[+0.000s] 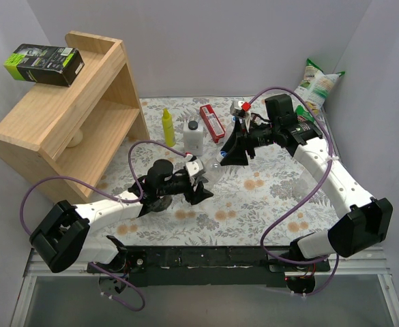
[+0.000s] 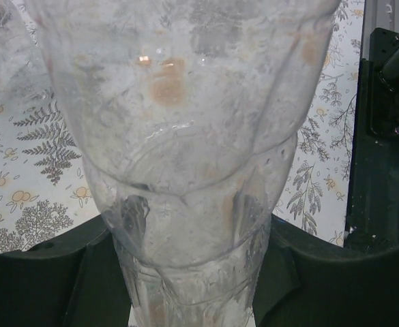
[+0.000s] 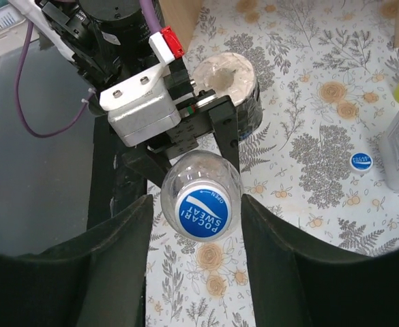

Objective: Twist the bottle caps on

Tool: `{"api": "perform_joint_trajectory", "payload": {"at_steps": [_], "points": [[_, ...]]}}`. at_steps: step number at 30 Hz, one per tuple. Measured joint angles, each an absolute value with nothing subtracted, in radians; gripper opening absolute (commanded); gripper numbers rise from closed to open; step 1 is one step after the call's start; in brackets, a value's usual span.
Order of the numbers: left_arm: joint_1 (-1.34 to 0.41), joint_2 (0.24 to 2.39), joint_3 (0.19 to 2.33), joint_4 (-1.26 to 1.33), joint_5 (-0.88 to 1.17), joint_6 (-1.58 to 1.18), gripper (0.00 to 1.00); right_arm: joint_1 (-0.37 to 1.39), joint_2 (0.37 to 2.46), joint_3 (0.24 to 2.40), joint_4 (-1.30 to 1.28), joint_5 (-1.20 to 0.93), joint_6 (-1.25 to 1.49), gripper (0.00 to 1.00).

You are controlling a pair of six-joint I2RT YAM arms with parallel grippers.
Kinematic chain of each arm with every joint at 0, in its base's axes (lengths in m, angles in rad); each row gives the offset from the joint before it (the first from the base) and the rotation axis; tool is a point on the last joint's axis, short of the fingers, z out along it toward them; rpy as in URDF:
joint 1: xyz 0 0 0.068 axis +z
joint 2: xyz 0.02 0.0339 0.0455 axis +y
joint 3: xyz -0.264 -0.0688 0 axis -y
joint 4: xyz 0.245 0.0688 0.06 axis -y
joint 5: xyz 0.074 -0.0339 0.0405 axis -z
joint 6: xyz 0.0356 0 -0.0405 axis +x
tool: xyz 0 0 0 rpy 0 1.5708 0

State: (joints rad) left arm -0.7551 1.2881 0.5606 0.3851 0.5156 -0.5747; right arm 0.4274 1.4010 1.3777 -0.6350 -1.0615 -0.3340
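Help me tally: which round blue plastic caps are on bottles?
The blue cap between the right fingers, atop the clear plastic bottle, and the one on the clear bottle by the red box; another cap lies loose on the table.

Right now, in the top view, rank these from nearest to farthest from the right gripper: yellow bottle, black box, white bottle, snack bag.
From the right gripper:
1. White bottle, just to its left.
2. Yellow bottle, further left.
3. Snack bag, far right corner.
4. Black box, on top of the shelf, far left.
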Motion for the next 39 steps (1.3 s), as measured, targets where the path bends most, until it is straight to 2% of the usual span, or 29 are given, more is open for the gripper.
{"api": "perform_joint_trajectory", "payload": {"at_steps": [4,6,7,10,14,21,22,24,25,26,39], "points": [[-0.755,1.288,0.566,0.389,0.528,-0.588,0.0,0.427,1.401,1.376,-0.605,-1.061,-0.318,0.38],[-0.755,1.288,0.567,0.39,0.534,-0.591,0.0,0.427,1.401,1.374,-0.593,-1.059,-0.31,0.33],[-0.755,1.288,0.568,0.389,0.535,-0.593,0.0,0.427,1.401,1.37,-0.582,-1.059,-0.302,0.25],[-0.754,1.295,0.571,0.384,0.534,-0.596,0.0,0.427,1.401,1.357,-0.554,-1.056,-0.278,0.12],[-0.76,1.314,0.572,0.396,0.474,-0.617,0.0,0.427,1.401,1.343,-0.527,-0.996,-0.227,0.05],[-0.826,1.426,0.644,0.442,0.181,-0.673,0.0,0.422,1.422,1.385,-0.514,-0.793,-0.14,0.03],[-0.828,1.432,0.65,0.447,0.159,-0.673,0.3,0.422,1.427,1.393,-0.513,-0.779,-0.135,0.03],[-0.83,1.432,0.651,0.449,0.131,-0.672,0.68,0.424,1.433,1.403,-0.51,-0.767,-0.134,0.03],[-0.83,1.431,0.651,0.448,0.131,-0.667,0.93,0.427,1.433,1.406,-0.511,-0.764,-0.135,0.03],[-0.828,1.43,0.651,0.444,0.132,-0.661,0.98,0.427,1.433,1.411,-0.522,-0.764,-0.146,0.03],[-0.771,1.359,0.694,0.143,0.245,-0.512,0.98,0.362,1.457,1.647,-0.894,-0.619,-0.531,0.01]]}}
